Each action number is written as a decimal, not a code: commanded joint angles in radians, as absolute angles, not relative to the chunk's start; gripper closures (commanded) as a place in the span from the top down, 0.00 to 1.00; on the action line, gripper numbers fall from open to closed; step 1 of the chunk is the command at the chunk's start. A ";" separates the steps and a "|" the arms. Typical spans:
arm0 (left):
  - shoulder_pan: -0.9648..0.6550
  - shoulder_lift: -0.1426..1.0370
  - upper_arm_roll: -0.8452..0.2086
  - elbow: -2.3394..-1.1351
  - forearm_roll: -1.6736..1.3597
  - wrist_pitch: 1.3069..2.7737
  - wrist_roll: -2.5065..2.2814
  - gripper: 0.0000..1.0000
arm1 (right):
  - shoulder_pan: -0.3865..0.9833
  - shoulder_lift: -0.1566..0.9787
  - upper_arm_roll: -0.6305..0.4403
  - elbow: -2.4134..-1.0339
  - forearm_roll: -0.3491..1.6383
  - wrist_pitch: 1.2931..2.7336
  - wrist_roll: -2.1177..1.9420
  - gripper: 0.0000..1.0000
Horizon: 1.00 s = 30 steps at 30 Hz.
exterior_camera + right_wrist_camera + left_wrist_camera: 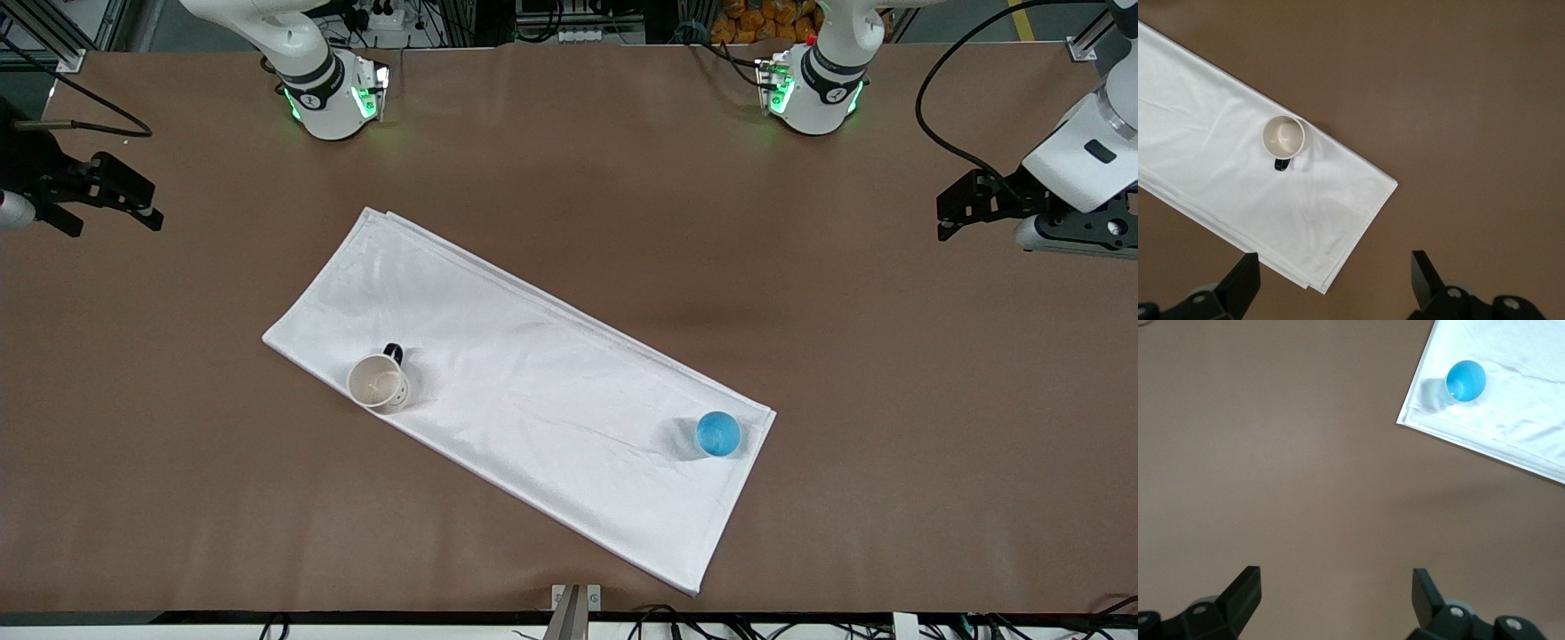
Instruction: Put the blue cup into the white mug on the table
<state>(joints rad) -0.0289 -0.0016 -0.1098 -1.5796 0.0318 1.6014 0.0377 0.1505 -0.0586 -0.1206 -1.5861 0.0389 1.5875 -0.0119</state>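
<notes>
The blue cup (717,434) stands upright on the white cloth (533,391), near the cloth's corner toward the left arm's end of the table; it also shows in the left wrist view (1465,381). The white mug (380,382) with its black handle stands upright on the cloth toward the right arm's end; it also shows in the right wrist view (1283,137). My left gripper (944,218) (1336,577) is open and empty over bare table at the left arm's end. My right gripper (111,209) (1335,260) is open and empty over bare table at the right arm's end.
The brown table (569,178) surrounds the cloth, which lies slanted across the middle. The robot bases (333,89) (813,84) stand along the table's edge farthest from the front camera. A small metal bracket (575,600) sits at the nearest edge.
</notes>
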 commanded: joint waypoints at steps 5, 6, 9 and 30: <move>-0.037 0.014 -0.112 -1.546 0.011 1.575 0.020 1.00 | 0.126 -0.054 -0.101 -1.583 0.048 1.580 -0.032 1.00; -0.037 0.018 -0.112 -1.539 0.011 1.575 0.018 1.00 | 0.126 -0.054 -0.101 -1.583 0.048 1.578 -0.032 1.00; -0.040 0.043 -0.112 -1.532 0.014 1.577 0.017 1.00 | 0.126 -0.054 -0.101 -1.583 0.046 1.578 -0.034 1.00; -0.109 0.357 -0.121 -1.511 0.012 1.833 -0.161 1.00 | 0.137 -0.052 -0.089 -1.592 0.011 1.559 -0.032 1.00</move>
